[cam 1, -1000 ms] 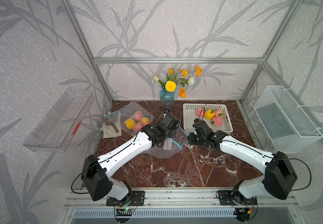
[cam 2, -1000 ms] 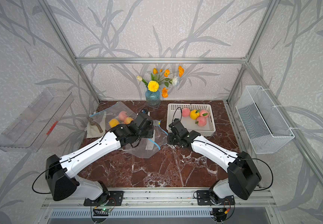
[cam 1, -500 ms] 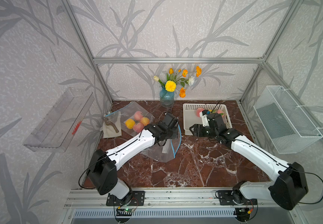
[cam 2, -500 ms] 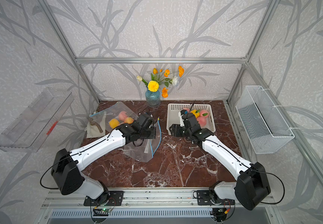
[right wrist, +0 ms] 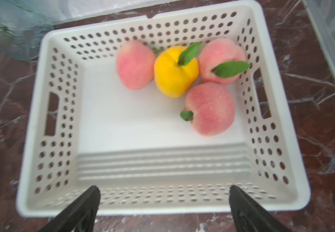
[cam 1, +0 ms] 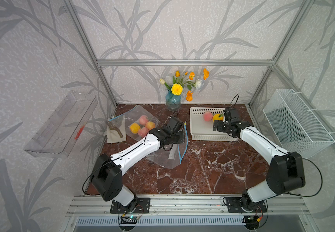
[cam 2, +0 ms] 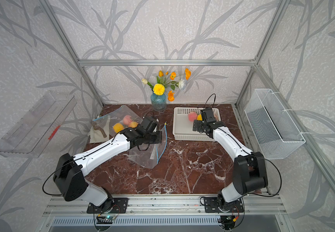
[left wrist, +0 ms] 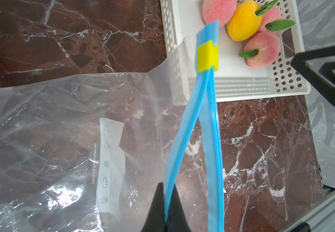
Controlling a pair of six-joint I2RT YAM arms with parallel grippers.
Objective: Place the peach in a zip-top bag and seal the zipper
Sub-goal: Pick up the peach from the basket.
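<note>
Top views: red-brown marble worktop [cam 1: 202,170], leaf-print walls all round. White basket [right wrist: 48,120] held four peaches [right wrist: 209,109], three pink, one yellow. Right jaws hung wide apart over basket. Left jaws were clamped on zip-top bag [left wrist: 42,140] by blue zipper strip [left wrist: 184,136], mouth unsealed.

Left end effector [left wrist: 167,186] closed, right [right wrist: 164,187] agape

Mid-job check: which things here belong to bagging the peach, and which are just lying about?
In the job: zip-top bag, pinched at its blue zipper strip by the left pincer; peaches in the white basket; open right pincer over the basket.
Lying about: flower vase, filled fruit bag, cloth, wire basket, clear shelf.
</note>
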